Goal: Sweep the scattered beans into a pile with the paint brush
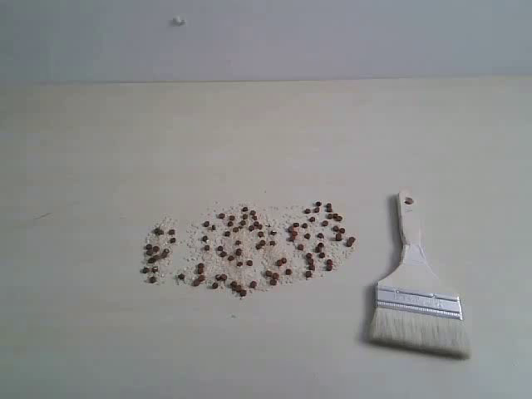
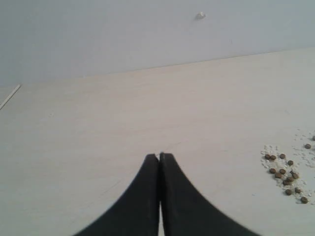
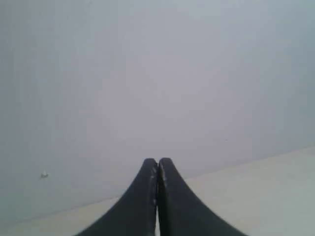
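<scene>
Left gripper [image 2: 159, 155]: black jaws pressed together tip to tip, nothing between them, held well above the pale wood-grain table [image 1: 249, 125]. The small round reddish-brown beans [image 1: 249, 249] lie on the table off to one side of these closed jaws and apart from them; the left wrist view catches just the edge of the patch. Right gripper [image 3: 157, 160]: black jaws likewise shut together and empty, with the plain grey wall [image 3: 147, 73] and a narrow strip of table ahead of the tips (a small white speck [image 3: 44, 174] sits on that wall). Exterior view: the beans are spread in a broad, loose band mixed with fine whitish crumbs [image 1: 278, 220], not gathered, with a small separate cluster at one end. The wide flat paint brush with pale wooden handle, silver metal ferrule and off-white bristles [image 1: 416, 291] lies flat on the table beside the other end of the band, near it but not touching. Its holed handle end points toward the wall and its bristles toward the camera. Neither pair of jaws touches the brush or the beans.
</scene>
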{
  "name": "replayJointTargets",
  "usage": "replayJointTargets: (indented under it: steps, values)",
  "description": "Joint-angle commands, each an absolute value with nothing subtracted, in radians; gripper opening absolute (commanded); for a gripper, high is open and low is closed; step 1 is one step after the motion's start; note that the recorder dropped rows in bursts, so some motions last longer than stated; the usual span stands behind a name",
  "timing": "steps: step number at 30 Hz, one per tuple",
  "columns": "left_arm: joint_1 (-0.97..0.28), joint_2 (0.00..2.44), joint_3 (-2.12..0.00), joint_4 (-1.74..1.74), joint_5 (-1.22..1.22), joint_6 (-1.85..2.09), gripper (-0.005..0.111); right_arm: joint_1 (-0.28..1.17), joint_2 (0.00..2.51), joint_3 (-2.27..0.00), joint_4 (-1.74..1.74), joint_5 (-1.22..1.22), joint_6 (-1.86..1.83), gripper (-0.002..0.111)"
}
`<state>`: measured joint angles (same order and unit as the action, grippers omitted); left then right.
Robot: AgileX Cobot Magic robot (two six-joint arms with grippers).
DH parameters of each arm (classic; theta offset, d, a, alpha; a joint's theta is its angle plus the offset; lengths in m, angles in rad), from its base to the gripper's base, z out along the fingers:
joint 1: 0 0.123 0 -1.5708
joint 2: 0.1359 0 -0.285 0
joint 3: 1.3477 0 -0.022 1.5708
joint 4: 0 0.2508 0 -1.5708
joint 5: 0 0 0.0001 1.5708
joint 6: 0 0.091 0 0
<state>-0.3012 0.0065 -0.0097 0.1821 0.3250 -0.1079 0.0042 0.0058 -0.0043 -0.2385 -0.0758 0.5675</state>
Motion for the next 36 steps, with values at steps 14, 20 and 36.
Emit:
replayJointTargets:
  steps: [14, 20, 36]
  values:
    - [-0.299, 0.0, -0.016, 0.179, 0.32, -0.11, 0.0, -0.003, 0.0, -0.045, -0.073, -0.493, 0.595, 0.0]
    - [-0.299, 0.0, -0.016, 0.179, 0.32, -0.11, 0.0, -0.003, 0.163, -0.258, -0.031, -0.069, 0.521, 0.0]
    - [-0.299, 0.0, -0.016, 0.179, 0.32, -0.11, 0.0, -0.001, 0.986, -0.839, 0.057, 0.714, 0.09, 0.009]
